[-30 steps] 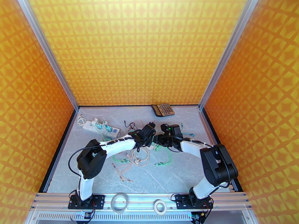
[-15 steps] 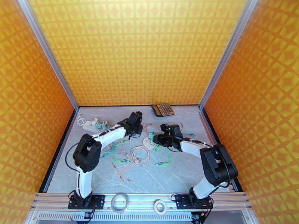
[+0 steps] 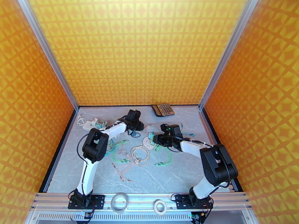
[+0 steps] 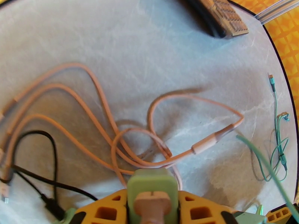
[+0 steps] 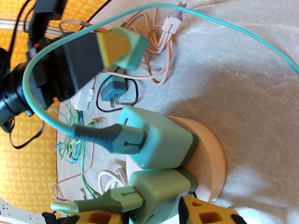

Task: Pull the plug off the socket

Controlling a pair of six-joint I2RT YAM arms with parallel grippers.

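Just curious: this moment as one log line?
left gripper: shut on green plug, unplugged | right gripper: around seated plug on round socket

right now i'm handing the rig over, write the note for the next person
Left tool: shut on a green plug, held apart from the socket.
Right tool: shut on the lower plug in the socket.
Done: one plug is out.
To do: the lower plug and the upper plug sit in the socket; pull them too if all must come off.
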